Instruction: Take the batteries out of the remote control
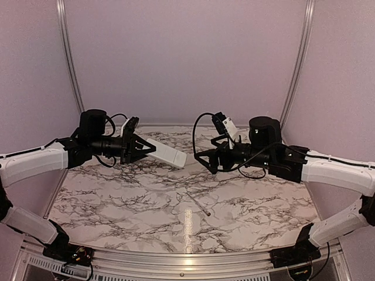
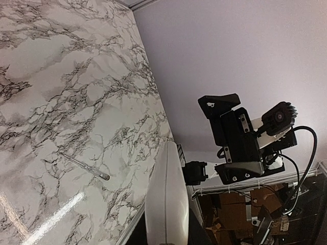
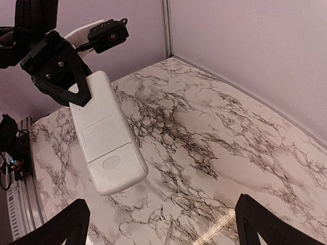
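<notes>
You hold the flat white plastic remote control [image 1: 173, 156] clenched in the left gripper [image 1: 147, 149]; the right gripper [image 1: 206, 159] is released. Its white rear cover [image 3: 116, 164] looks shut, nothing unloaded yet.

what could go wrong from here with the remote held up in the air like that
1. The left fingers pinch the remote control by one end only, above the table; a push from the open right fingers might lever it loose.
2. Its back cover looks still shut, so prying it may slip.
</notes>
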Action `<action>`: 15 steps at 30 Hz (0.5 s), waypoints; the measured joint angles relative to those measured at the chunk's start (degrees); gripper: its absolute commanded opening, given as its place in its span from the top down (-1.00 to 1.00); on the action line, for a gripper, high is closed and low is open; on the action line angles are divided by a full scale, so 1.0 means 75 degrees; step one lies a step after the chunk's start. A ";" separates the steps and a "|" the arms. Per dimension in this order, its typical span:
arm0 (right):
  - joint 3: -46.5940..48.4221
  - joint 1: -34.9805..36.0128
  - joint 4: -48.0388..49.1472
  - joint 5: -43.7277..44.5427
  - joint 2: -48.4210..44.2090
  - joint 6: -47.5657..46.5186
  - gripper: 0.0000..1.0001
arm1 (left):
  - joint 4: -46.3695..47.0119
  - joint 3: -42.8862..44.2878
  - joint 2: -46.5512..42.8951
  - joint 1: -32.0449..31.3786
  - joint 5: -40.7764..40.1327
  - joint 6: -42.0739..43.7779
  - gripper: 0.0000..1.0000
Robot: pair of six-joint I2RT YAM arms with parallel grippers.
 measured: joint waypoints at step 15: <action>0.0527 -0.0347 -0.1545 0.0391 0.0350 0.2530 -0.97 | -0.0583 -0.0093 -0.0414 0.0000 -0.1422 0.0475 1.00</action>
